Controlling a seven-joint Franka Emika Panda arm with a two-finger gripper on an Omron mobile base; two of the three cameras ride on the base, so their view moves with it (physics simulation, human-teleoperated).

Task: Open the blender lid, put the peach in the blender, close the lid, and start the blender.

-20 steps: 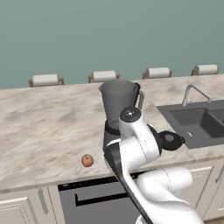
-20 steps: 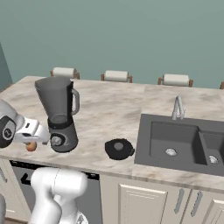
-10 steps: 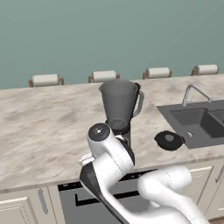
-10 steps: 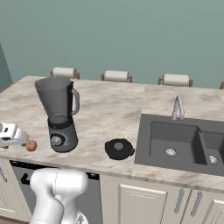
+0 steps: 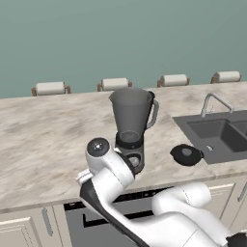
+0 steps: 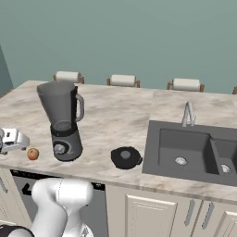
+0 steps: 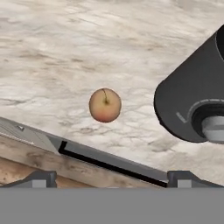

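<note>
The peach (image 7: 105, 105), small and orange-red with a thin stem, lies on the marble counter near its front edge, just left of the blender (image 6: 62, 120). My gripper (image 7: 112, 178) hovers above the peach, open, its two fingertips (image 7: 41, 177) far apart and nothing between them. In the right base view the peach (image 6: 32, 153) lies beside my white hand. The blender (image 5: 131, 125) has its smoky jar uncovered. The blender lid (image 6: 126, 157), a dark disc, lies flat on the counter between blender and sink; in the left base view the lid (image 5: 186, 154) is right of my arm.
A dark double sink (image 6: 194, 148) with a faucet (image 6: 187, 113) takes the counter's right side. Chair backs (image 6: 122, 80) line the far edge. In the hand view the blender's base with its dial (image 7: 213, 124) stands close to the right of the peach, and the counter's front edge (image 7: 100, 162) runs below it.
My arm has swung left and down from beside the blender toward the counter's front edge, bringing the hand over the peach. The blender, lid and peach have not moved.
</note>
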